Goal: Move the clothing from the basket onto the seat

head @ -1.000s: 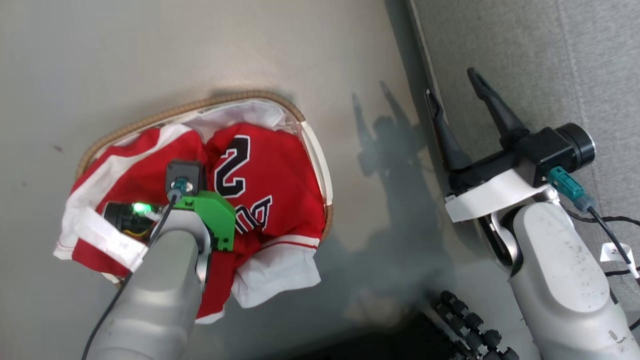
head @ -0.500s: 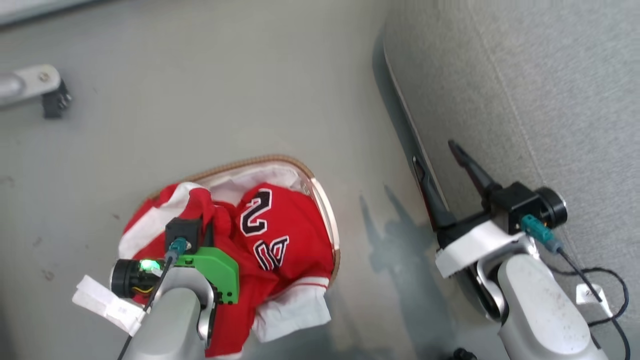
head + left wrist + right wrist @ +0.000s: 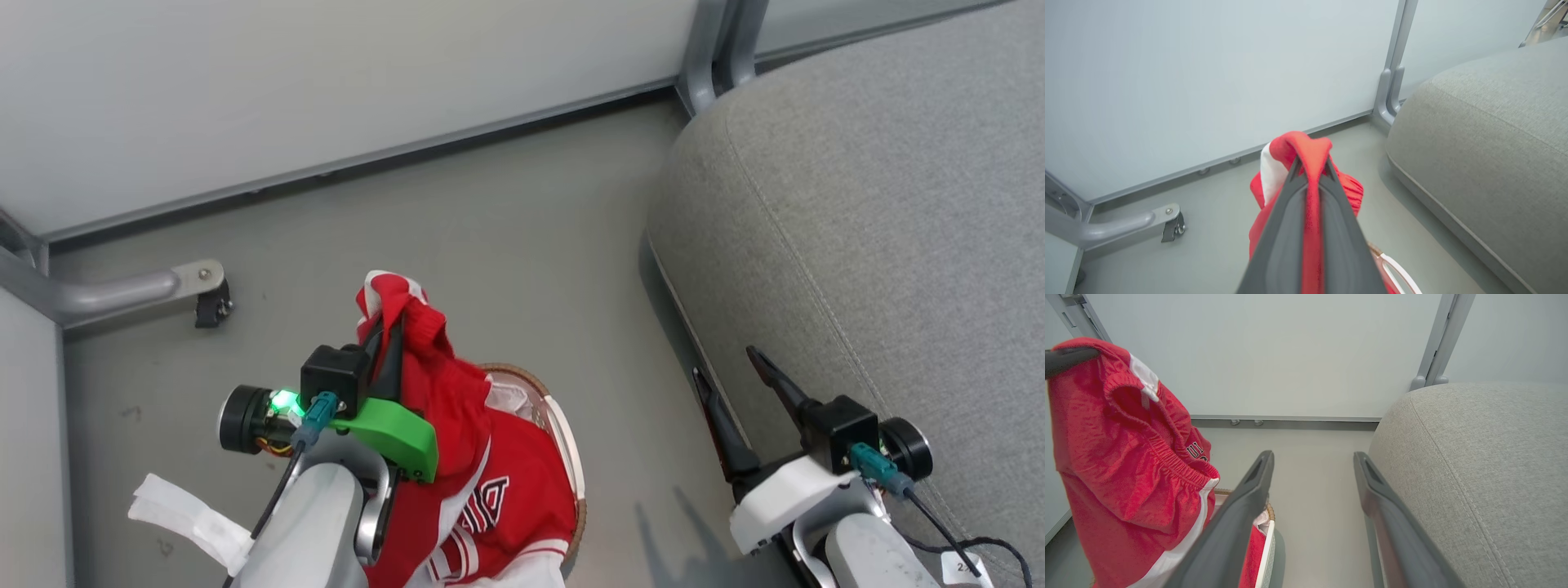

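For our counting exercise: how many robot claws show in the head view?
2. The left claw is at lower left, shut on a red garment above the basket; the right claw is at lower right, open, beside the grey seat.

Place: a lab-like test bay rather than a home
Walls: plain pale partition panels (image 3: 326,82) in grey metal frames (image 3: 722,41)
Floor: bare grey floor (image 3: 490,245), castor foot (image 3: 214,309)
Furniture: one grey fabric seat (image 3: 882,245)

Heads up: the basket (image 3: 563,433) is mostly buried under the clothing (image 3: 531,465) and cut by the near edge. You can't read the folded lettering (image 3: 488,500). The seat (image 3: 882,229) runs off right.
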`<state>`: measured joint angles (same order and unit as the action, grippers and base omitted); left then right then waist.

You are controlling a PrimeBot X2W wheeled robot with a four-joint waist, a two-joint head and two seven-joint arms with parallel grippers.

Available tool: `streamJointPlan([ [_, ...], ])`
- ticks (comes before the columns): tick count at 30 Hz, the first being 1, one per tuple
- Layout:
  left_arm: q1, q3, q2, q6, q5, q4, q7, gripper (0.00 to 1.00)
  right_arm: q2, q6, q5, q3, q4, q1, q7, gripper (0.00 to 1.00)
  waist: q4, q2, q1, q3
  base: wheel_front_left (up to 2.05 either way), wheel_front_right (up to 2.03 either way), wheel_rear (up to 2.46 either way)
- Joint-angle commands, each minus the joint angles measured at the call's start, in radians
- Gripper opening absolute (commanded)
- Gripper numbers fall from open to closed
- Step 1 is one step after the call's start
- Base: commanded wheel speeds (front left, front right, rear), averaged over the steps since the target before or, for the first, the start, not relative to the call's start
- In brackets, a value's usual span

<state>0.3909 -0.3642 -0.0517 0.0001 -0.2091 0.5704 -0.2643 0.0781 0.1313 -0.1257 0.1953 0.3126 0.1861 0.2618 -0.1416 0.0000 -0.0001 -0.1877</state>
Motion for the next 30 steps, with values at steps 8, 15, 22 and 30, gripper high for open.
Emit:
streamJointPlan([
  [8, 0.011, -0.035, -0.001, -0.006, -0.03, -0.171, 0.0, 0.0, 0.002, -0.001, 0.008, 0.017, 0.015, -0.08, 0.005, 1.0, 0.035, 0.0, 0.0001, 0.172, 0.0, 0.0, 0.0],
  [15, 0.07, -0.074, -0.001, 0.009, -0.06, -0.254, 0.0, 0.0, 0.006, -0.001, 0.005, 0.04, 0.03, -0.099, 0.005, 1.0, 0.043, 0.0, 0.0001, 0.187, 0.0, 0.0, 0.0],
  [22, 0.108, -0.136, -0.001, 0.024, -0.09, -0.276, 0.0, 0.0, 0.006, -0.001, 0.007, 0.149, 0.023, -0.058, 0.005, 1.0, 0.07, 0.0, 0.0001, 0.184, 0.0, 0.0, 0.0],
  [30, 0.142, -0.224, -0.001, 0.04, -0.137, -0.281, 0.0, 0.0, -0.007, -0.001, -0.006, 0.327, 0.012, 0.073, 0.005, 1.0, 0.137, 0.0, 0.0001, 0.171, 0.0, 0.0, 0.0],
])
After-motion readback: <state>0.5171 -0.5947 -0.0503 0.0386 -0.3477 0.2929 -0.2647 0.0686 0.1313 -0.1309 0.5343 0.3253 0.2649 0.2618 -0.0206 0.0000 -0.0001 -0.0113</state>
